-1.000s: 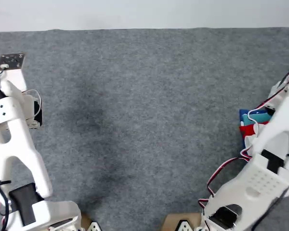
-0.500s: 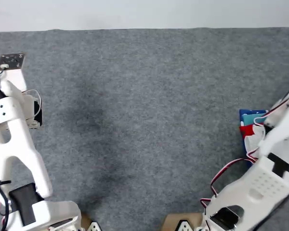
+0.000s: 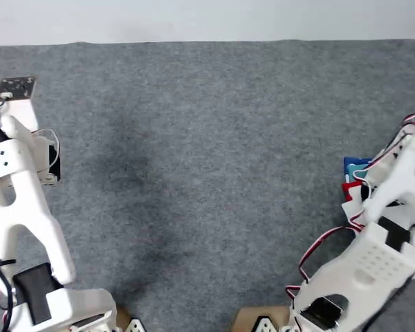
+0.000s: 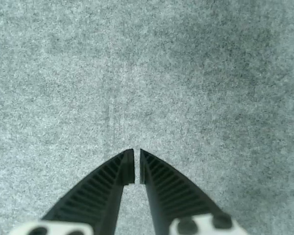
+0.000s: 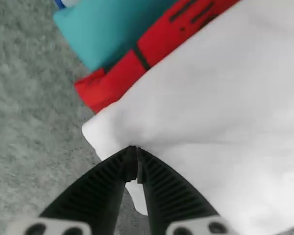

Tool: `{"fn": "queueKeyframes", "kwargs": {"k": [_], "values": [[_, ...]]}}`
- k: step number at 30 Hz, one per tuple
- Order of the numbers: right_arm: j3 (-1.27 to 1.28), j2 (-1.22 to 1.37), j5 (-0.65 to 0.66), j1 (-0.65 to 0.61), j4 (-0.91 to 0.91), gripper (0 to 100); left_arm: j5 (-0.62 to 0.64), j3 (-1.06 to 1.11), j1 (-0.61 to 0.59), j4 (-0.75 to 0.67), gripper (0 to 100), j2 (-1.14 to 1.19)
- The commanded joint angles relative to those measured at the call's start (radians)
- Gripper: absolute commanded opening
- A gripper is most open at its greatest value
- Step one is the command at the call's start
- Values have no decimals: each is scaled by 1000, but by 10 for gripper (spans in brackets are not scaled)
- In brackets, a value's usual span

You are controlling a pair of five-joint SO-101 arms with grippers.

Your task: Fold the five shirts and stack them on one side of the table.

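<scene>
- Dark printed strokes on the red shirt (image 5: 152,58) in the right wrist view, too blurred to read.
- At the upper left of the high view, a small dark circuit board (image 3: 15,86) with pale marks, mounted at the tip of the left arm (image 3: 21,200). Marks too small to make out.
- Grey felt-like mat (image 3: 207,138) across the bench, mottled darker left of centre.
- Strip of pale wall (image 3: 207,19) along the top of the high view.
- Brown base plates (image 3: 252,319) at the lower edge of the high view, between the two arms.
- At the right edge of the high view, mid-height, the stack of shirts (image 3: 351,187). Mostly covered there by the right arm (image 3: 380,256) and its red, white and black wires (image 3: 318,249), with thin blue, teal, red and white edges peeking out.
- Closer, from the right wrist:
  - white shirt (image 5: 225,98) on top, across the right half of the frame;
  - red directly beneath it;
  - teal shirt (image 5: 108,24) under that at upper left;
  - a sliver of blue shirt (image 5: 60,4) at the top edge;
  - each lower layer jutting out past the one above.
- Right jaws closed, tips together, lower centre of that frame, directly over the rounded corner of the white shirt. Cannot tell whether any cloth is pinched between them.
- Left jaws closed as well, only a hairline slit between the tips, lower centre of the left wrist view. Above bare mat, well apart from the stack.
</scene>
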Motion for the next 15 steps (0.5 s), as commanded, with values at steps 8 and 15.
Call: {"fn": "queueKeyframes", "kwargs": {"k": [8, 15], "values": [[-18, -214, 6, -65, 42, 9, 6, -7, 8, 26, 31, -69], [172, -421, 5, -125, 41, 9, 2, -5, 26, 25, 53, -212]]}}
